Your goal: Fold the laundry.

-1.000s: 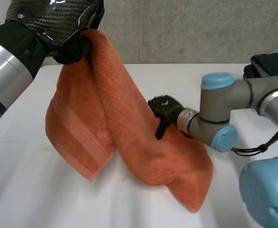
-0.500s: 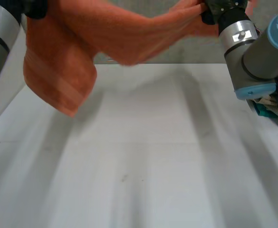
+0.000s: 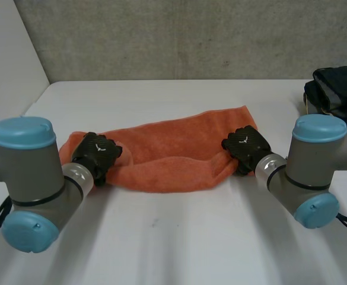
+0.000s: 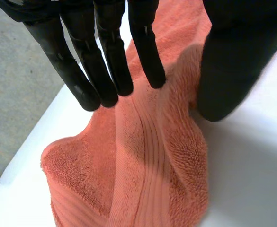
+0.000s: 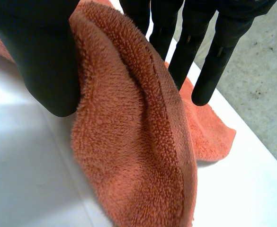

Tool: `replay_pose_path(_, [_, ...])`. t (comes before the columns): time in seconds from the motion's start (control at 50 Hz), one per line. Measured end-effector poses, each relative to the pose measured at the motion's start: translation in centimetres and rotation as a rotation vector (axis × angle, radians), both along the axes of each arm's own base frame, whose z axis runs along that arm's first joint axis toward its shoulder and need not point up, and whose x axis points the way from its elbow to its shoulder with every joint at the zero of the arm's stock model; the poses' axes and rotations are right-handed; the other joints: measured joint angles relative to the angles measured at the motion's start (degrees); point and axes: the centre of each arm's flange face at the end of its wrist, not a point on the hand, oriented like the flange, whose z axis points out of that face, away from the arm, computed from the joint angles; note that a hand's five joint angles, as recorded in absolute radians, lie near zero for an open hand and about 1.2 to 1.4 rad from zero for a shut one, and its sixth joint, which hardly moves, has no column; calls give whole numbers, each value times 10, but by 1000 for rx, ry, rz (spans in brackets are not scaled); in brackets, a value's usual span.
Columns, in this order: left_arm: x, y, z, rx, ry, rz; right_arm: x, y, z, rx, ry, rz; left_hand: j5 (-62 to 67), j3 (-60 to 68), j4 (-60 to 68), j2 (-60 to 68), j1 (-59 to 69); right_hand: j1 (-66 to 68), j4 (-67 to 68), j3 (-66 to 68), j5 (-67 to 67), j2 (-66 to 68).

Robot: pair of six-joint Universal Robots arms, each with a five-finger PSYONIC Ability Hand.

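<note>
Head view: orange towel (image 3: 173, 157) flat on table (image 3: 179, 249), long axis left-right; left hand (image 3: 96, 153) open around left end, right hand (image 3: 244, 145) open around right end, both equally close.

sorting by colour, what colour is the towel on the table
Orange towel, with a ribbed band; clearest in the left wrist view.

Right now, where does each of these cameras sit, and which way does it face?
Head view: behind and between the arms, looking down at the table; shows both arms, left hand, right hand.
Left wrist view: on that wrist, looking along its fingers.
Right wrist view: same, along its fingers.
All share the orange towel.
</note>
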Motion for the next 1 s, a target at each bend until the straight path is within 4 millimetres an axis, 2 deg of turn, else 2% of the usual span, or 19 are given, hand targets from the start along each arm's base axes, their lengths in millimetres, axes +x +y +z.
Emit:
replay_pose_path(0.04, [1, 2, 7, 10, -7, -6, -2, 1, 4, 14, 4, -5, -65, -63, -64, -62, -56, -20, -19, -20, -20, -19])
replay_pose_path(0.12, [4, 1, 28, 12, 12, -17, -7, 2, 14, 38, 1, -21, -197, -193, -196, -187, -192, -146, -140, -144, -144, -142])
replay_pose_path(0.14, [6, -1, 39, 10, 28, -20, -10, 3, 19, 51, -5, -34, -236, -233, -235, -228, -223, -166, -165, -168, -169, -166])
replay_pose_path(0.2, [11, -9, 59, 6, 64, -16, -17, 1, 29, 76, -25, -72, -265, -260, -260, -254, -240, -171, -177, -173, -181, -172])
replay_pose_path(0.24, [13, -11, 63, 6, 73, -13, -18, 0, 31, 82, -30, -82, -265, -260, -260, -254, -240, -171, -177, -173, -182, -172])
replay_pose_path(0.28, [19, -22, 78, 11, 105, 3, -26, -4, 37, 105, -58, -129, -265, -260, -260, -255, -240, -171, -178, -173, -183, -172])
replay_pose_path(0.34, [24, -35, 86, 27, 126, 21, -32, -10, 39, 124, -81, -172, -265, -260, -260, -255, -240, -171, -178, -173, -183, -172])
replay_pose_path(0.44, [30, -57, 76, 113, 121, 42, -35, -16, 28, 160, -81, -197, -264, -260, -259, -255, -240, -171, -178, -173, -182, -172])
replay_pose_path(0.54, [26, -75, 51, 214, 105, -6, -35, -19, 11, 197, -59, -196, -263, -259, -259, -253, -238, -135, -132, -136, -119, -132])
replay_pose_path(0.74, [-4, -84, 10, 223, 38, -168, -29, -22, 1, 175, -74, -160, -263, -260, -259, -254, -240, -20, -18, -22, -9, -22])
replay_pose_path(0.8, [-9, -86, 3, 212, 19, -176, -27, -21, 1, 162, -82, -150, -263, -259, -259, -253, -239, 102, 106, 102, 105, 109])
replay_pose_path(0.82, [-12, -87, 1, 207, 11, -178, -26, -21, 1, 155, -85, -145, -263, -259, -259, -253, -239, 175, 177, 173, 184, 188])
replay_pose_path(0.88, [-16, -90, -3, 192, -4, -180, -24, -20, 2, 144, -86, -138, -263, -259, -259, -253, -238, 182, 233, 225, 222, 226])
replay_pose_path(1.0, [-21, -96, -6, 152, -27, -184, -22, -16, 2, 128, -67, -121, -226, -231, -229, -227, -216, 182, 237, 227, 222, 226])
